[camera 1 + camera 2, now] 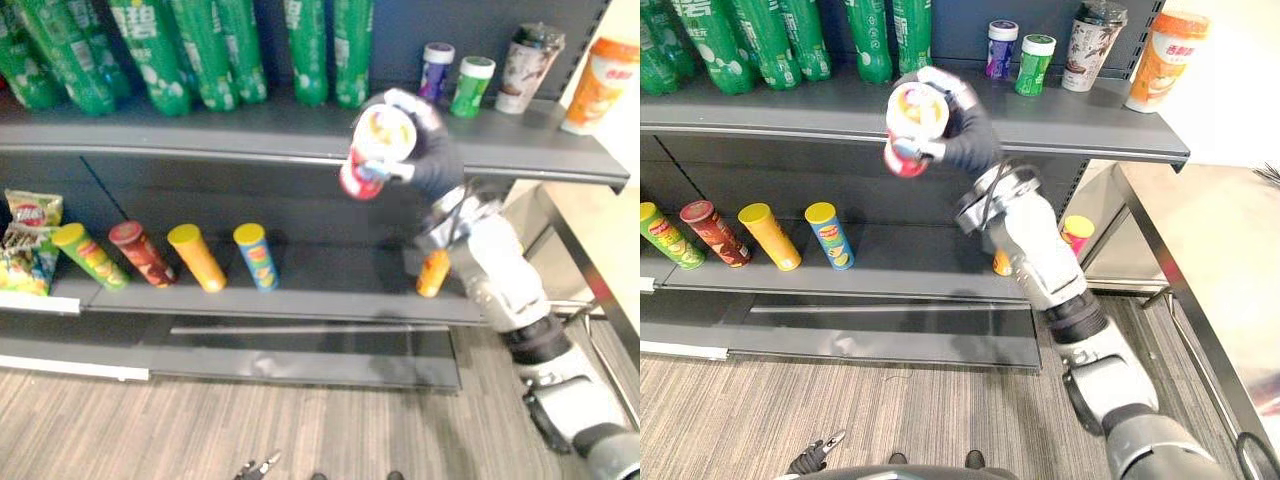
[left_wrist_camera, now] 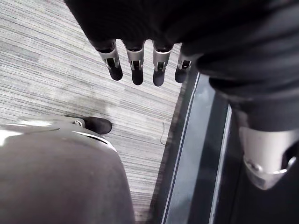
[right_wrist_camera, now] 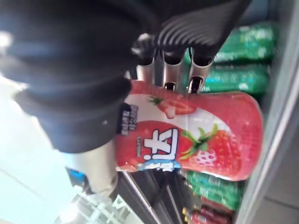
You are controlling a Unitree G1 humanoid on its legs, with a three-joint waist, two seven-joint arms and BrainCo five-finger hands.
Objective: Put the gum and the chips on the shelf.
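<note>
Right hand (image 1: 428,148) curled round red strawberry gum bottle (image 1: 372,150), tilted, just before upper shelf (image 1: 250,130) | left hand (image 2: 136,58) hangs open | next, likely: right the bottle, seat it beside white-capped green bottle (image 1: 470,88), release.

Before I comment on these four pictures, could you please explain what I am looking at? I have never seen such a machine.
This is a humanoid robot with two arms and fingered hands. Two pictures come from cameras in its head, looking down at a store shelf; the other two come from a camera on each wrist. The right hand is curled round a red container with a strawberry print, raised in front of the upper shelf, where green bottles, two small jars and cups stand. Chip tubes are on the lower shelf. The left hand hangs open above the floor.
</note>
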